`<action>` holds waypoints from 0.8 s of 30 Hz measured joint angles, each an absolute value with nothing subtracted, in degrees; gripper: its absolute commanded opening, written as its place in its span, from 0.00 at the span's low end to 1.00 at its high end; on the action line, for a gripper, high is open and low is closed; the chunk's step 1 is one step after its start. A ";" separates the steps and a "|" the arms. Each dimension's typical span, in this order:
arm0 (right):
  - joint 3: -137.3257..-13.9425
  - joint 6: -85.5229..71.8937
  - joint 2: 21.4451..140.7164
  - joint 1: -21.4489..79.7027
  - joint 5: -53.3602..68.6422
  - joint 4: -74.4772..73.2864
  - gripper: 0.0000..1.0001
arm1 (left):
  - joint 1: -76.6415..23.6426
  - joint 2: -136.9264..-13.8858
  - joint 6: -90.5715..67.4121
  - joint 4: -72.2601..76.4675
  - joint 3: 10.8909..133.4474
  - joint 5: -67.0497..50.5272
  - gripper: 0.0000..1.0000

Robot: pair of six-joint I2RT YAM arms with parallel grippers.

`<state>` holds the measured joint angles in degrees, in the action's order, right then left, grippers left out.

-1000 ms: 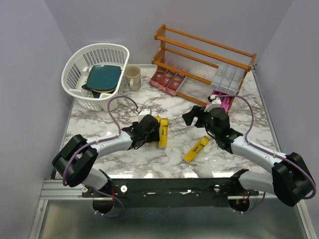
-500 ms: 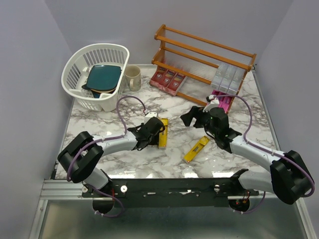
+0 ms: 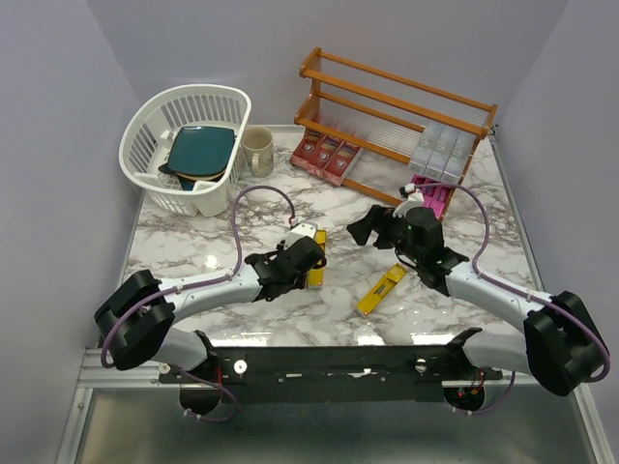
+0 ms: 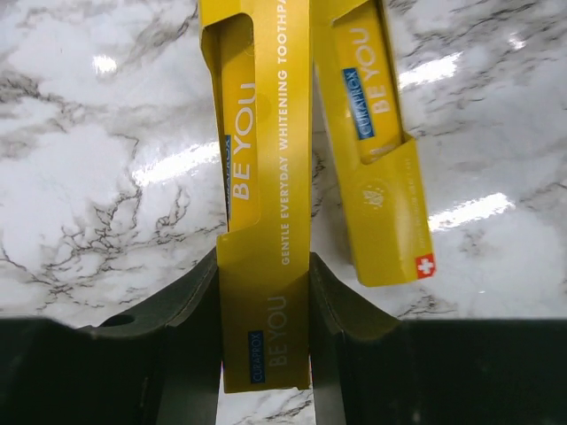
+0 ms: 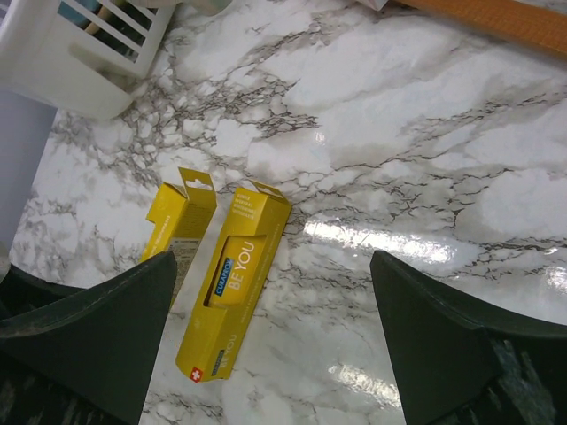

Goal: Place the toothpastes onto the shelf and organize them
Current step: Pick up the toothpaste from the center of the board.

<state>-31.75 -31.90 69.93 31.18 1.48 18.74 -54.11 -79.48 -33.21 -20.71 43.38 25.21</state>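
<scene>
My left claw pinches a yellow carton at lower centre, while my right claw hangs wide open.

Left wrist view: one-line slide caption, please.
Left end effector clamps a yellow toothpaste carton; second yellow carton lies beside it on the marble table.

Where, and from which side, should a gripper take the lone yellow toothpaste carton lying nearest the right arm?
Probably at mid-length, across its narrow width, coming straight down. The yellow carton lies flat and slanted on the table, both long sides clear, so the right gripper should turn its jaws square to that slant.
</scene>
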 measured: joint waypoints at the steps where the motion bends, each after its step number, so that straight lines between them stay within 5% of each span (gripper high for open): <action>1: -31.81 -32.47 69.78 31.18 1.65 18.57 1.00 | -54.81 -78.98 -32.45 -20.73 43.70 25.74 0.38; 24: -25.21 -54.11 68.77 30.24 23.20 40.73 0.99 | -67.66 -67.02 -12.56 -10.76 45.34 31.18 0.40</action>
<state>-25.21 -54.11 68.77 30.24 23.20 40.73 -67.66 -67.02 -12.56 -10.76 45.34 31.18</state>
